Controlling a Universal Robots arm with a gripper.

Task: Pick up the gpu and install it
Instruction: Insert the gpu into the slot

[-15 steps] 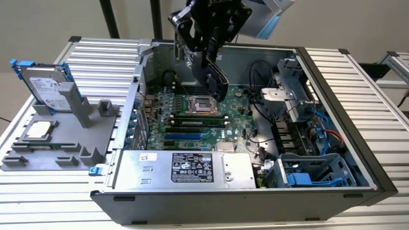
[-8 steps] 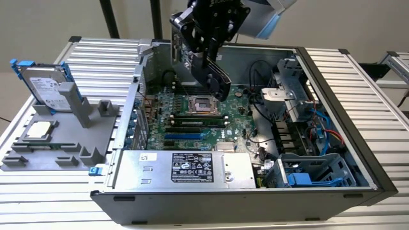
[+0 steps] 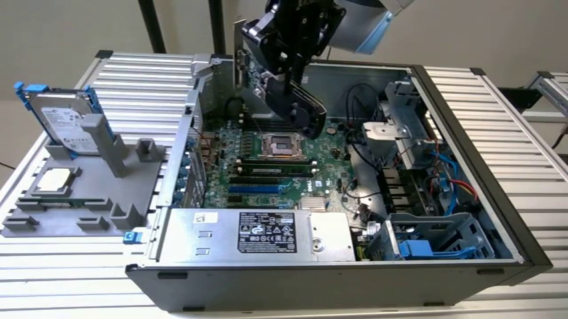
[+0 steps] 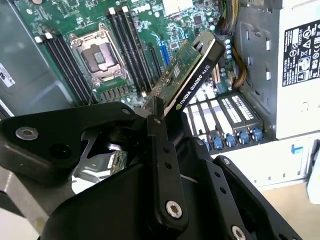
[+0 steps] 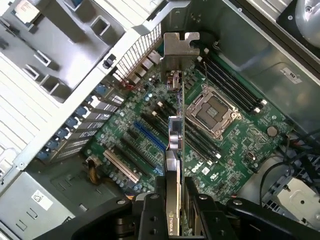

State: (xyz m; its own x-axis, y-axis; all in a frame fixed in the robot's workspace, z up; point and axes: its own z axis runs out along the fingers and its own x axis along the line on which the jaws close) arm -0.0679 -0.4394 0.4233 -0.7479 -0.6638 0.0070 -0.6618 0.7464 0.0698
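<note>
Nearest my wrist cameras, the gripper point(image 5: 172, 200) is clenched on one end of the gpu point(image 4: 192, 75). I hold the card tilted above the motherboard point(image 3: 266, 169), near the processor socket point(image 3: 282, 144), inside the open computer case point(image 3: 479, 146), not yet seated in a slot.

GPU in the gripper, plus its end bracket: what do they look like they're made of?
The gpu, clamped in the gripper, has a green laminate board, likely fibreglass, matte and dotted with small components. Its cooler shroud looks like black plastic, semi-gloss with a highlight along the edge. The end bracket is thin sheet metal, probably steel, with a bare silvery finish and a bent tab.
</note>
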